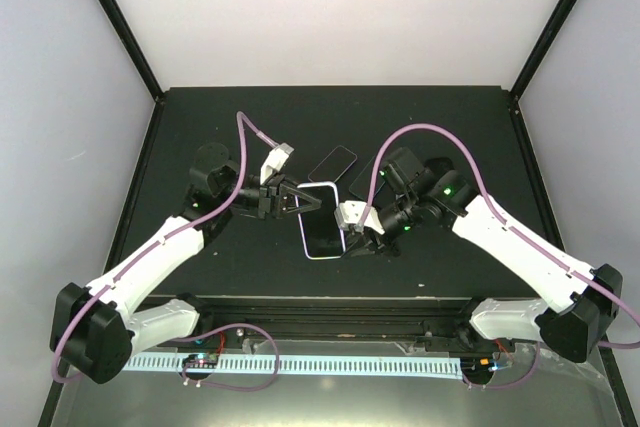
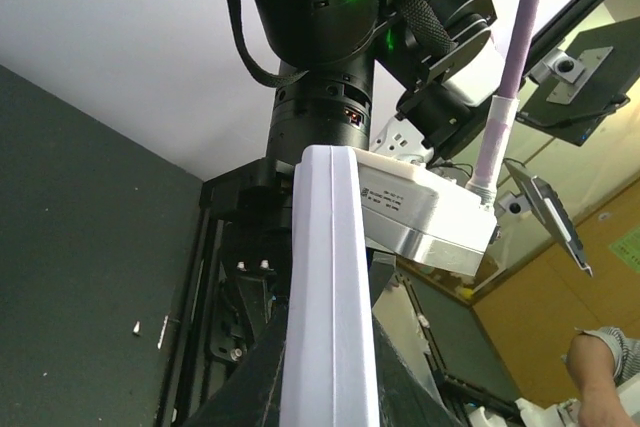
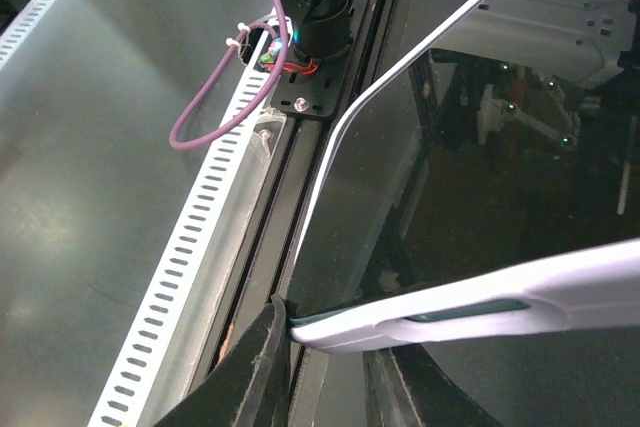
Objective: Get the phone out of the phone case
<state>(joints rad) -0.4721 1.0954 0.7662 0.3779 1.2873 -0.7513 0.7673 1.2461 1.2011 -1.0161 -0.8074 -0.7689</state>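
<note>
Black table (image 1: 200, 127) | left gripper (image 1: 298, 199) clamped on phone case (image 2: 325, 297) | right gripper (image 1: 352, 239) part open around its edge

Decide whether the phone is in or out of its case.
In. The white phone case frames the dark screen of the phone in the top and right wrist views.

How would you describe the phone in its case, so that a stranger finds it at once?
Above the black table, look at the middle. There the phone sits in a pale case, with the jaws of the left gripper closed on its rim and those of the right gripper part open around it. The dark phone behind it lies untouched and has no thick pale rim.
</note>
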